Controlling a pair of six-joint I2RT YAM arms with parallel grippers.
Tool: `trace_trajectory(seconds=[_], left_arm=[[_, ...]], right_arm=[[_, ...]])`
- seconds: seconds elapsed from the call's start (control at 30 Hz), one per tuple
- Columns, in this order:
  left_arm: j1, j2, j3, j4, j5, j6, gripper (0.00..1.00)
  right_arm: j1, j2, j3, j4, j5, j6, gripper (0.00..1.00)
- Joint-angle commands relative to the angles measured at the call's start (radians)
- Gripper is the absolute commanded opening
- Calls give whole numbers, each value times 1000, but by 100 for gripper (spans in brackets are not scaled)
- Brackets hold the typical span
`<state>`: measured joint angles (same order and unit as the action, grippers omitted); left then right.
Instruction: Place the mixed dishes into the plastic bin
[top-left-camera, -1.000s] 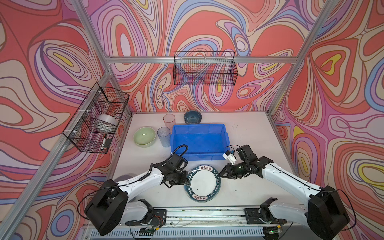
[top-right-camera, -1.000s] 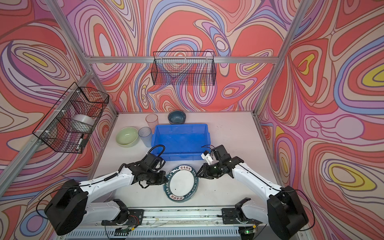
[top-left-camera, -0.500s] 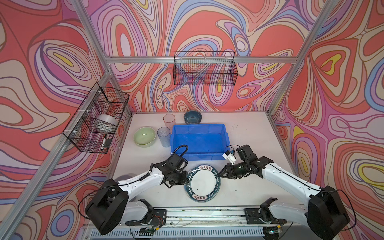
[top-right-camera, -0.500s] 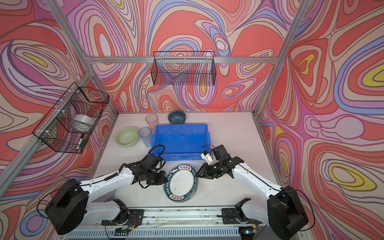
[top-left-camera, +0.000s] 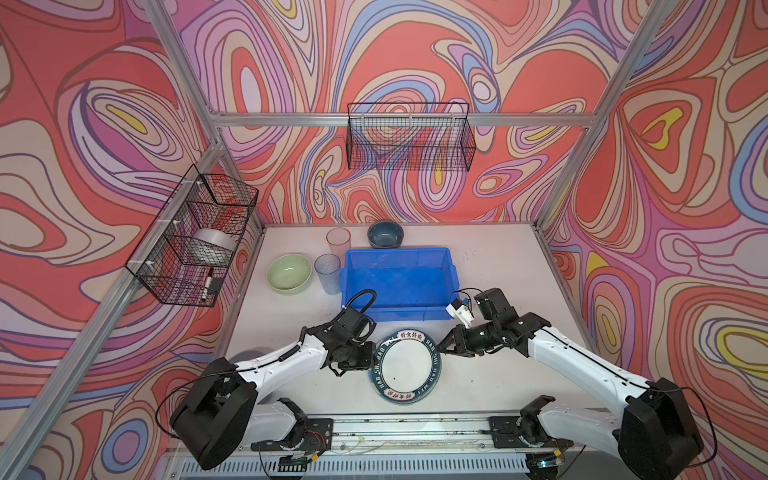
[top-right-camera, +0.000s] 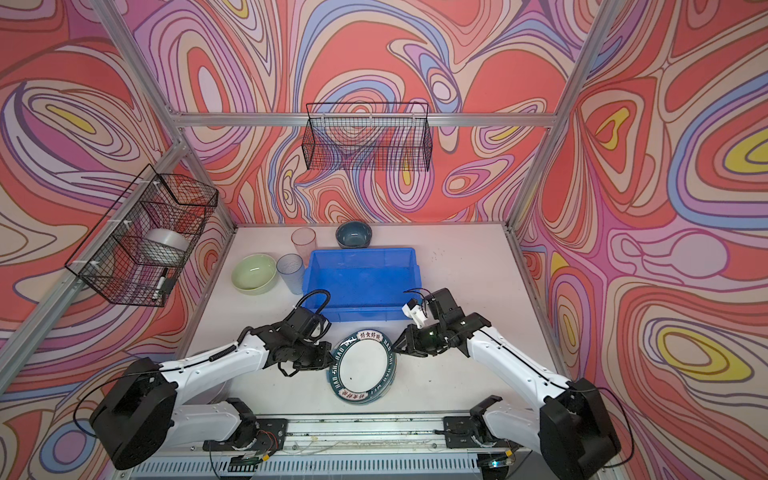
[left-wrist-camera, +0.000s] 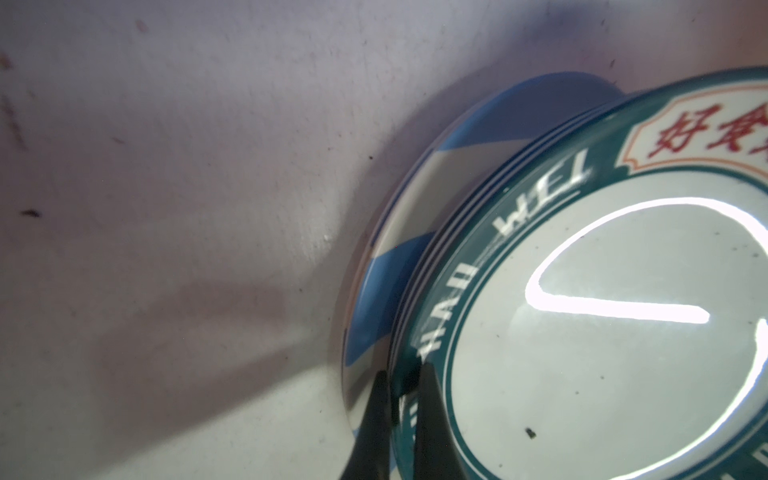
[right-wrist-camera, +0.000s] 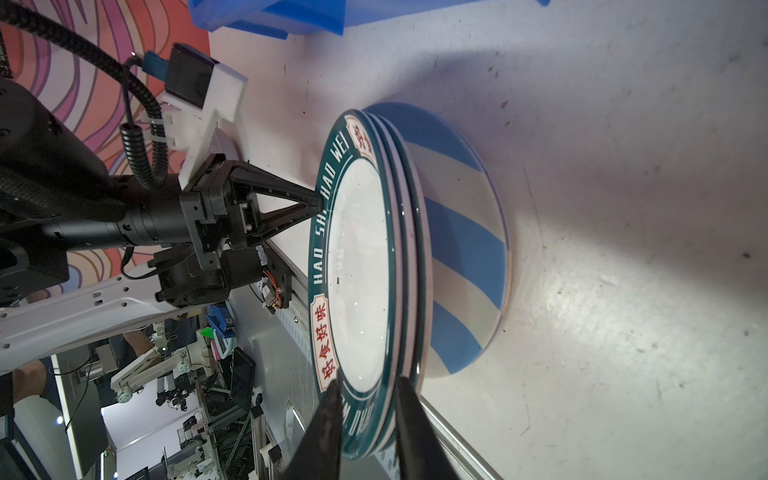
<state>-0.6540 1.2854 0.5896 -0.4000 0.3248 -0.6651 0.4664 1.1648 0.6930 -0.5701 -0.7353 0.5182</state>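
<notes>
A stack of plates lies at the table's front middle: green-rimmed lettered white plates (top-left-camera: 406, 365) (top-right-camera: 362, 365) on a blue-and-white striped plate (right-wrist-camera: 461, 232) (left-wrist-camera: 374, 270). My left gripper (top-left-camera: 371, 360) (left-wrist-camera: 403, 372) is shut on the green rim at the stack's left edge. My right gripper (top-left-camera: 441, 347) (right-wrist-camera: 368, 384) is part open around the green rims at the right edge, one finger on top and one underneath. The blue plastic bin (top-left-camera: 399, 250) (top-right-camera: 361, 250) stands empty just behind. To its left are a pale green bowl (top-left-camera: 289, 273), a bluish tumbler (top-left-camera: 328, 272) and a pinkish tumbler (top-left-camera: 338, 241). A dark blue-grey bowl (top-left-camera: 385, 235) sits behind the bin.
A black wire basket (top-left-camera: 195, 237) on the left wall holds a white roll (top-left-camera: 214, 245). Another wire basket (top-left-camera: 409, 137) hangs on the back wall. A metal rail (top-left-camera: 395, 428) runs along the table's front edge, close to the stack.
</notes>
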Motion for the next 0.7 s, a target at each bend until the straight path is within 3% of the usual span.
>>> trace_trajectory(seconds=[0.0, 0.67], left_arm=[[-6, 29, -19, -81, -44, 9, 0], [-6, 36, -16, -82, -46, 11, 0]], right_arm=[[6, -3, 4, 13, -15, 9, 24], [15, 12, -16, 13, 30, 14, 23]])
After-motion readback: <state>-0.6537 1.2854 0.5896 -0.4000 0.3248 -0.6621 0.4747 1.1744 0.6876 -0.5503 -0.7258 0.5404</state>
